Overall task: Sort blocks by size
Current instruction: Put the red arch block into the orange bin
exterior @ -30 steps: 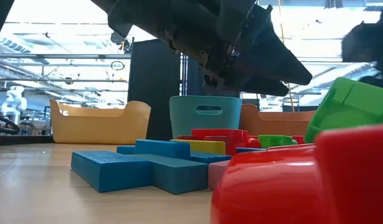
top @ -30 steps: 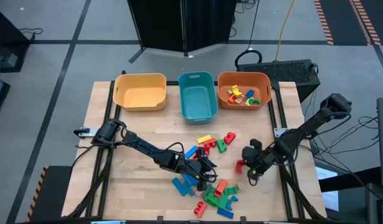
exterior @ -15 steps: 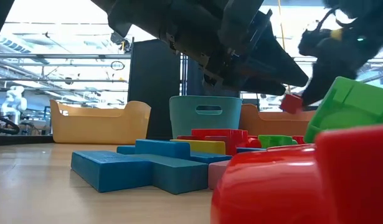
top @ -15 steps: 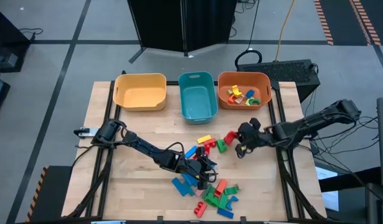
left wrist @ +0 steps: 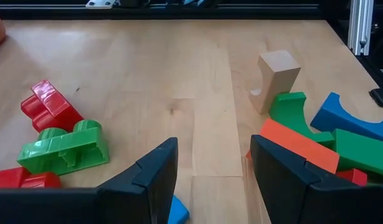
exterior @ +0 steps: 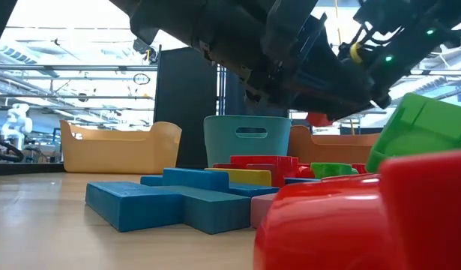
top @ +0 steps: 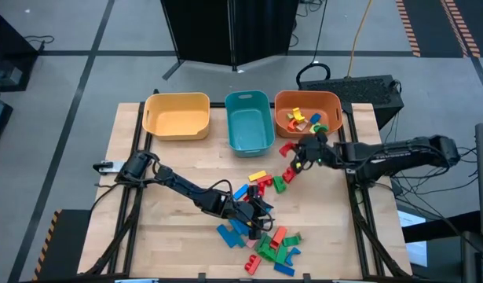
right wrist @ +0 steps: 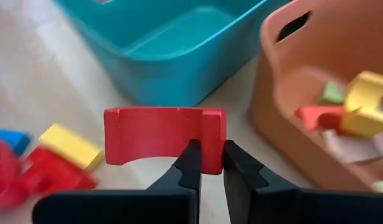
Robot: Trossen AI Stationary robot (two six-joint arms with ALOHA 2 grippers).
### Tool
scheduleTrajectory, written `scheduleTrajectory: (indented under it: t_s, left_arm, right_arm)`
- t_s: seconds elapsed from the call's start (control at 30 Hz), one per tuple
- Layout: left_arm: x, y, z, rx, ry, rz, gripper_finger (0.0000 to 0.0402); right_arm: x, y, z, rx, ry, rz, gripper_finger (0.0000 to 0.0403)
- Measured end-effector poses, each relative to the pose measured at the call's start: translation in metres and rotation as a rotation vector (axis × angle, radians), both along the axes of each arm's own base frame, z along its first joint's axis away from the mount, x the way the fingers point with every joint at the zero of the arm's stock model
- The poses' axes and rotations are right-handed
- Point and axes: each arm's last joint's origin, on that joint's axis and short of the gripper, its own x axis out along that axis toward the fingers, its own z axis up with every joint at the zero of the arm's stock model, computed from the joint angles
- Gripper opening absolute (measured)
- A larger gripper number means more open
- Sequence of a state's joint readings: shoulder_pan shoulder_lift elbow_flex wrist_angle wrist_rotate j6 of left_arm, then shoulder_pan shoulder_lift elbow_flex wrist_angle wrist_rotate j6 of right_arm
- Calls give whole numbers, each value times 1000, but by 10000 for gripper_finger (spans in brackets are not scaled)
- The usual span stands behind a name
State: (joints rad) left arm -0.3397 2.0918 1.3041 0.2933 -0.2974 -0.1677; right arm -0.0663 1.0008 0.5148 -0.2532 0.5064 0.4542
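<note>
Right claw (top: 296,157) clamps a red block (top: 287,148), seemingly just short of the orange bin's rim (top: 277,118).

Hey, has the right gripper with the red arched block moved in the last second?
Yes. The right gripper, shut on the red arched block, went up the table toward the orange plastic bin.

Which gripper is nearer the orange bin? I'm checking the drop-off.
Right. The right gripper holds a red block beside the orange bin; the left gripper hangs over the block pile.
</note>
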Motion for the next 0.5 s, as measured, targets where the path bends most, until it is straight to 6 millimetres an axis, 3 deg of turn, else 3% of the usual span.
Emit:
scheduleTrajectory:
  t_s: [0.5]
  left_arm:
    - [-1,0,-2,5,19,1,192]
  right_arm:
    - [-16,-65,7,-101,14,-252,25]
